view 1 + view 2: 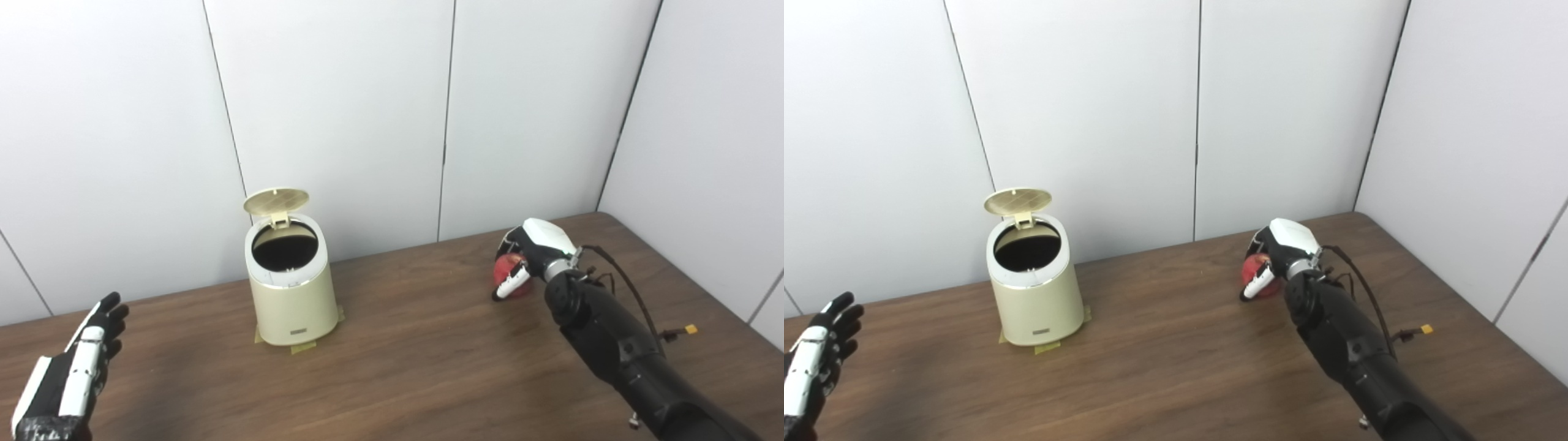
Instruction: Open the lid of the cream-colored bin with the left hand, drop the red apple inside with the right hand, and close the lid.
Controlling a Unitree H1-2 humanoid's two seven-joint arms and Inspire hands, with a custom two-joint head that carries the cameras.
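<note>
The cream-colored bin [293, 294] stands on the table left of centre, its round lid [276, 201] flipped up at the back and its dark inside showing. My right hand [528, 252] is far to the right of the bin, wrapped around the red apple [510, 272], which is at table level. My left hand [82, 361] is open and empty, low at the left edge, well left of the bin and apart from it. In the right eye view the bin [1038, 300], the apple [1255, 271] and both hands show the same way.
The brown wooden table [404, 361] ends against white wall panels behind. Tape strips [303, 347] sit under the bin's base. A cable with a yellow connector [691, 329] hangs off my right forearm.
</note>
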